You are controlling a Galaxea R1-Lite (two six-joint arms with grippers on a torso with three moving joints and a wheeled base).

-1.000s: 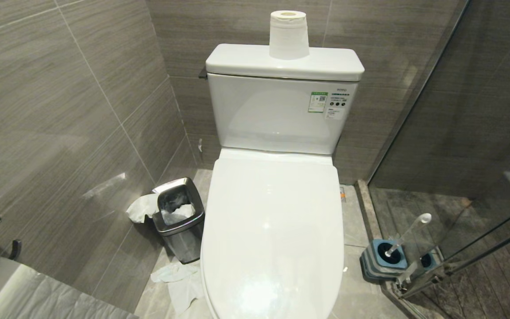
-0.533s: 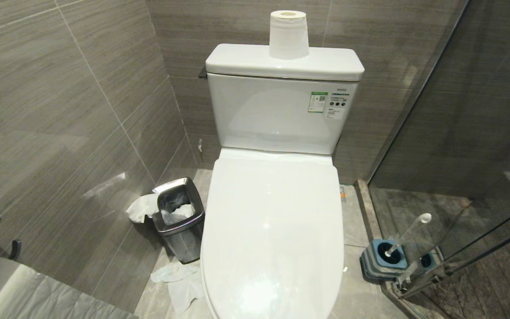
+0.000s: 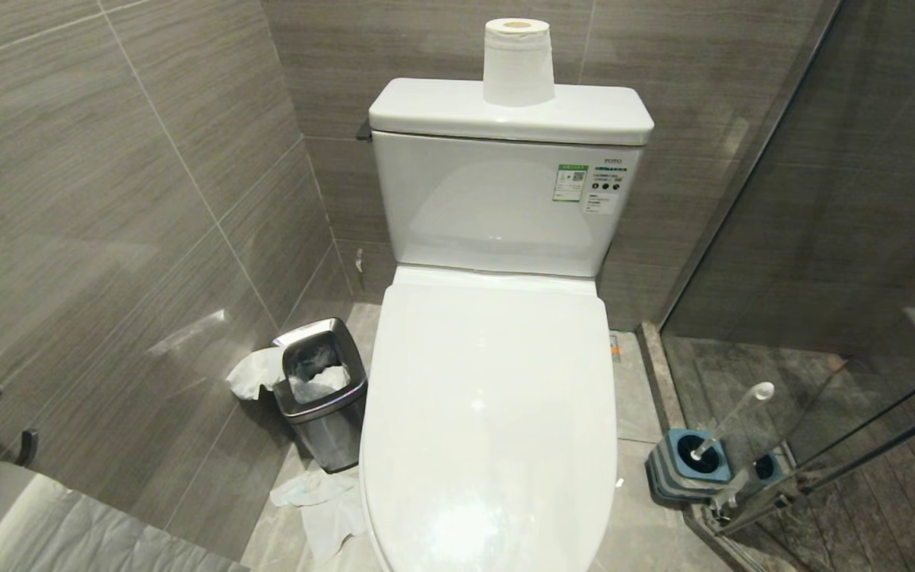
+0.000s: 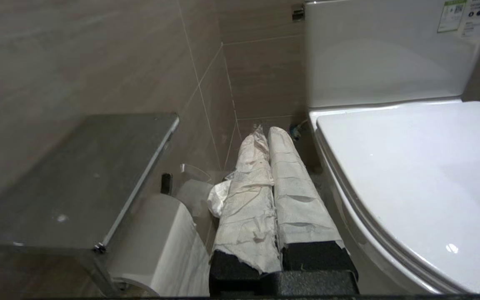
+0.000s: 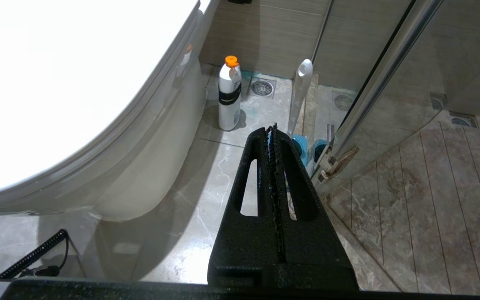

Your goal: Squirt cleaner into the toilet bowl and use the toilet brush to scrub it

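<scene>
Overhead glare on glossy lid (image 3: 489, 413)

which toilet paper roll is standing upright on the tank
The bare roll on the cistern lid; the other roll hangs under the steel wall holder.

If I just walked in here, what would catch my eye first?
The big white toilet in the middle, its lid shut, with a toilet paper roll standing on the tank. Left of it sits a small steel waste bin with crumpled tissue around it; right, by the glass shower door, the toilet brush leans in its blue-topped holder.
</scene>
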